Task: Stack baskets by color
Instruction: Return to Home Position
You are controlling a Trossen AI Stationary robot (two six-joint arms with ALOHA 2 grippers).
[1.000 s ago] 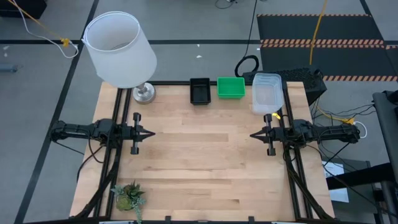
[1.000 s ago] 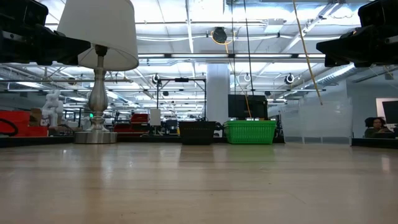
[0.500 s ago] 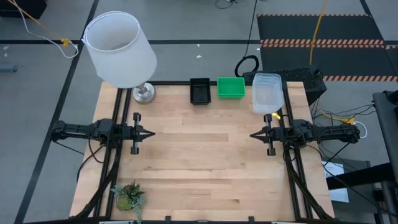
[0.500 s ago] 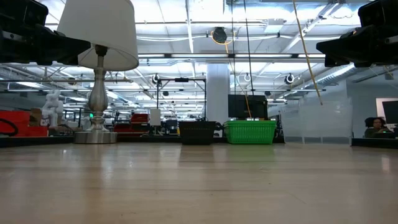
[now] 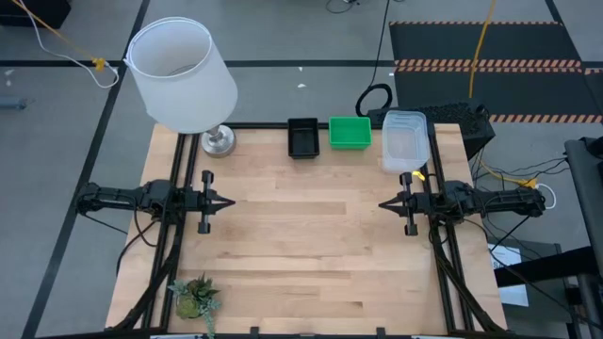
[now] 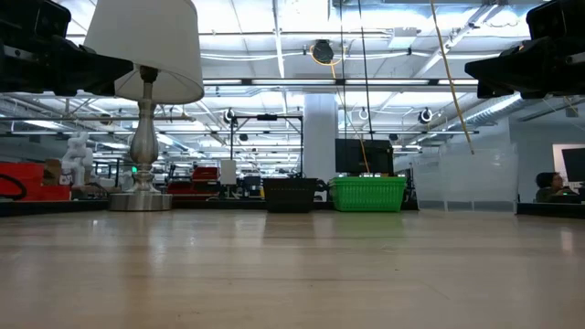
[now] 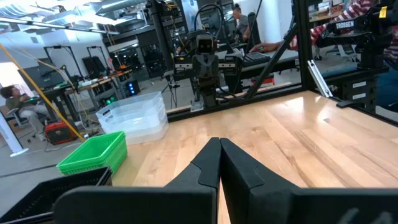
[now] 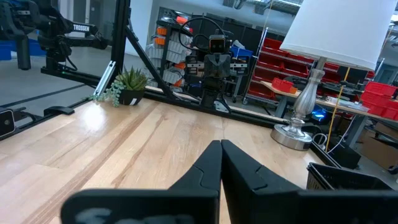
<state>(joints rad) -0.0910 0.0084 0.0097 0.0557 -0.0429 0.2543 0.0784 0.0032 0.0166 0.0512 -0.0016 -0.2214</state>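
The black basket, green basket and clear basket are sitting upright in a row along the table's far edge, the clear one lying nearest its far right corner.

The table is showing pale blond wood, streaked in long plank bands. On it the black bin is looking matte and plain, the green bin is glowing bright green with latticed sides, and the clear bin is reading milky-translucent. The lampshade is showing plain white over a silver base. The plant is showing green leaves (its pot looks dark). The left arm and right arm are looking black. A black mat is carrying an orange-and-white striped border.
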